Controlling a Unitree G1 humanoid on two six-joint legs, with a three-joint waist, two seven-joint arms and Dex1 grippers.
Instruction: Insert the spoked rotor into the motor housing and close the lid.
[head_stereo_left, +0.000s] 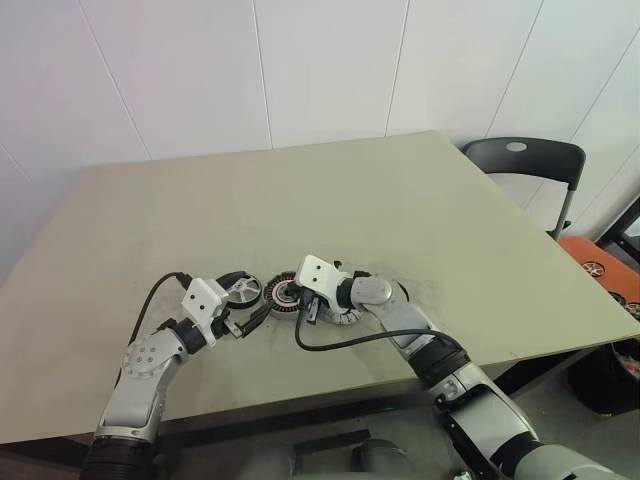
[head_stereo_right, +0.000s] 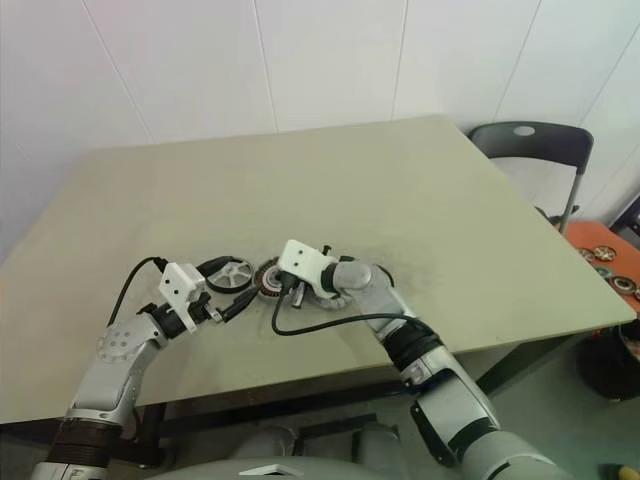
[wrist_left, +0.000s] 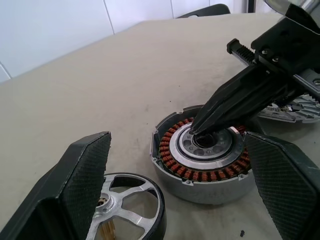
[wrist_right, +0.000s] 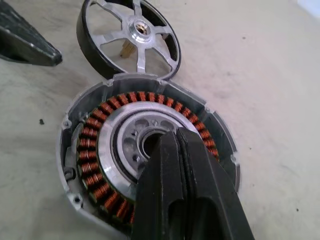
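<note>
**R claw tips in housing hub, L claw spread beside it**

L gripper (head_stereo_left: 238, 322) hangs over the table, left of the parts, fingers spread wide & holding nothing. In the L wrist view its two black textured pads (wrist_left: 82, 170) frame the parts w/o touching them.

Just past it, the rotor (wrist_right: 131, 36): black-rimmed ring w/ silver spokes & a brass-coloured centre, lying flat on the table (head_stereo_left: 400, 210), see-through btwn spokes. It's right beside the motor housing (wrist_right: 125, 150), rims close to touching in the R wrist view; can't tell if they actually meet.

Housing is open, no lid on it. Inside: ring of copper-brown windings round a pale metal ring, w/ a dark centre bore. Grey outer wall w/ small screw lugs on the rim. Nothing else seated in it apart from the claw tips.

R gripper (wrist_right: 172, 137) comes in from the right, angled down, fingers pressed together w/ nothing btwn them. Its tips sit at the housing's centre hub, at the edge of the bore; contact looks likely but depth inside can't be judged.

Lid: grey disc flat on the table under the R wrist, on the far side of the housing from the rotor, partly hidden by the arm. Outside the housing.

Beyond the table's far right corner, a black chair (head_stereo_left: 525, 160) against the white wall.
</note>
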